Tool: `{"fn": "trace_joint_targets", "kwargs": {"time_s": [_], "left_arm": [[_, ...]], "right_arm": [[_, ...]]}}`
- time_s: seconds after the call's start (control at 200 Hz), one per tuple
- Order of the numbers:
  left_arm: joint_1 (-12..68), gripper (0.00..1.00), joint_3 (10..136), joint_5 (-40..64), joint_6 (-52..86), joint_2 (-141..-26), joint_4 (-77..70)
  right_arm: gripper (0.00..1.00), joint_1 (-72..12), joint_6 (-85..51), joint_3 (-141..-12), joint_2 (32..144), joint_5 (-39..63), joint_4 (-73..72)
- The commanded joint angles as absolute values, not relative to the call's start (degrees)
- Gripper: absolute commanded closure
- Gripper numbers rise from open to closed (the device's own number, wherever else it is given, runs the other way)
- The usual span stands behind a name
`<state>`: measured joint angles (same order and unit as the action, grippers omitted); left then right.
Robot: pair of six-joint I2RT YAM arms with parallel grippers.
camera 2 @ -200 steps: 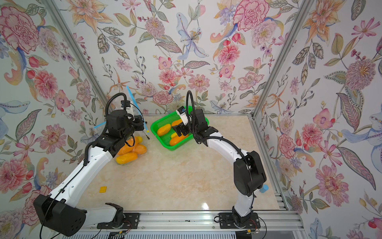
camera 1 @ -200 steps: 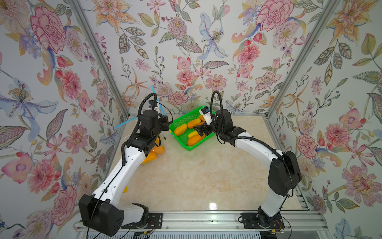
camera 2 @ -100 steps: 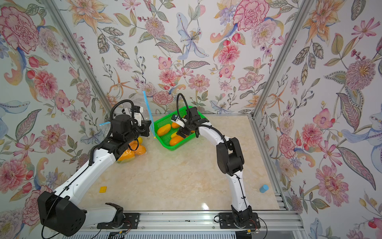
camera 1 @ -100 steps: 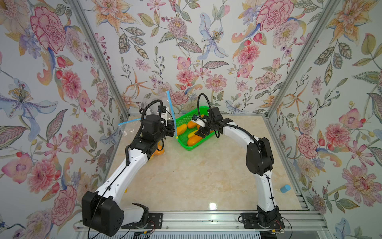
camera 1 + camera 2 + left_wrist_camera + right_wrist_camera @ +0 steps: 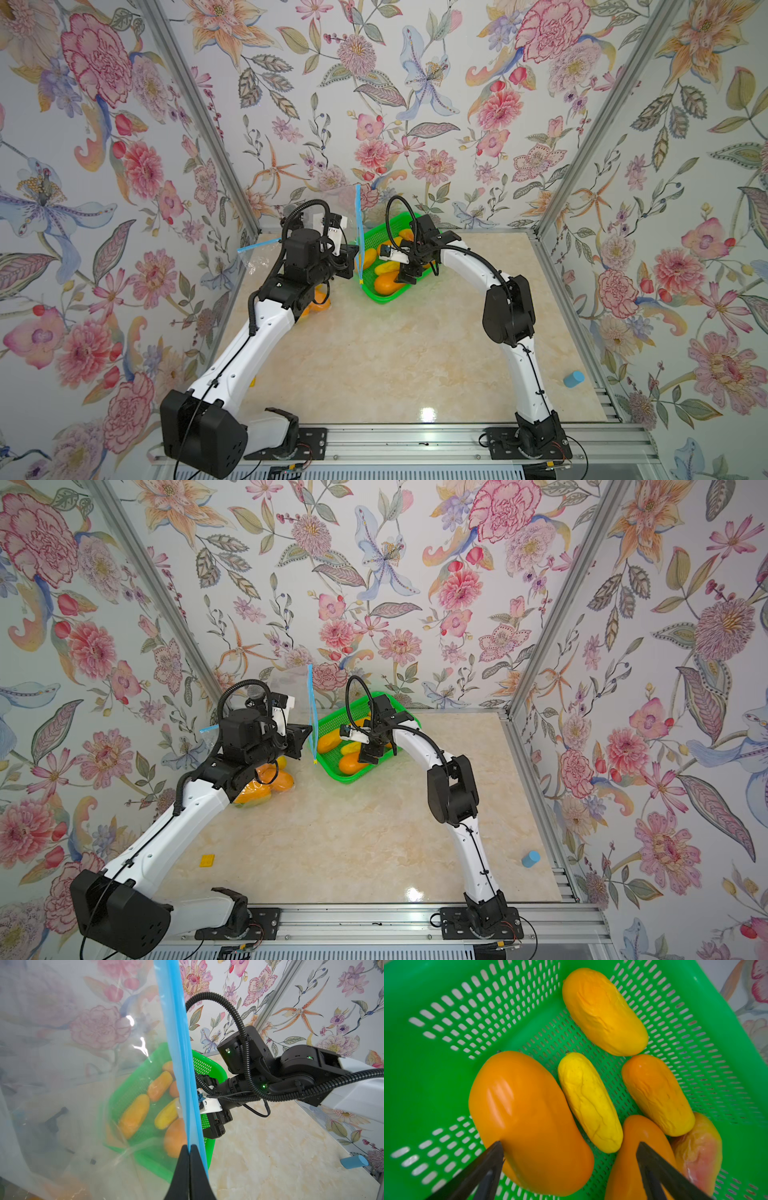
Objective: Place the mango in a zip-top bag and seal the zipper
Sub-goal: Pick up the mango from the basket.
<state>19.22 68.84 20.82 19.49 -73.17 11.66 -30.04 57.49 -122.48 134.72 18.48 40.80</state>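
A clear zip-top bag hangs upright beside the basket, its blue zipper strip (image 5: 357, 232) (image 5: 310, 712) (image 5: 178, 1053) standing on end. My left gripper (image 5: 189, 1147) (image 5: 353, 257) is shut on the low end of that strip. Several mangoes lie in the green basket (image 5: 376, 297) (image 5: 345, 777) (image 5: 425, 1084). The largest orange mango (image 5: 529, 1122) (image 5: 388, 284) lies nearest the basket's front. My right gripper (image 5: 570, 1144) (image 5: 405, 276) hovers open over it, one finger at its edge and one over a neighbouring orange mango (image 5: 633, 1147).
Bagged mangoes (image 5: 266, 787) (image 5: 318, 303) lie on the table under my left arm. A blue cylinder (image 5: 573, 379) (image 5: 530, 859) stands near the right wall. A small yellow block (image 5: 206, 860) lies front left.
My left gripper has carried the bag rightward to the basket's edge, and the zipper strip has turned upright. The right arm has changed posture, its open gripper staying over the basket.
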Motion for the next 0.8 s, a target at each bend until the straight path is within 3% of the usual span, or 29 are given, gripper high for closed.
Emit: {"fn": "trace_joint_targets", "kwargs": {"time_s": [0.0,0.365,0.46,0.621,0.711,0.791], "left_arm": [[19.69,1.0,73.01,16.14,18.99,-71.44,19.24],[19.36,1.0,78.83,5.94,22.66,-70.49,31.07],[18.75,1.0,79.0,4.57,23.8,-70.09,32.2],[18.42,1.0,81.46,4.19,24.89,-69.3,32.64],[18.42,1.0,82.93,4.85,25.18,-69.84,31.92],[18.37,1.0,84.33,6.68,24.99,-71.02,31.69]], "right_arm": [[0.02,-31.0,61.79,-123.12,137.65,16.83,48.74],[0.09,-33.85,64.76,-130.83,144.89,9.48,48.89],[0.23,-33.33,62.52,-133.31,146.0,9.66,48.81],[0.59,-32.71,57.85,-133.65,143.71,12.95,46.88],[0.68,-32.44,54.9,-132.65,141.15,15.72,44.79],[0.69,-32.09,51.39,-130.18,137.87,19.19,41.5]]}}
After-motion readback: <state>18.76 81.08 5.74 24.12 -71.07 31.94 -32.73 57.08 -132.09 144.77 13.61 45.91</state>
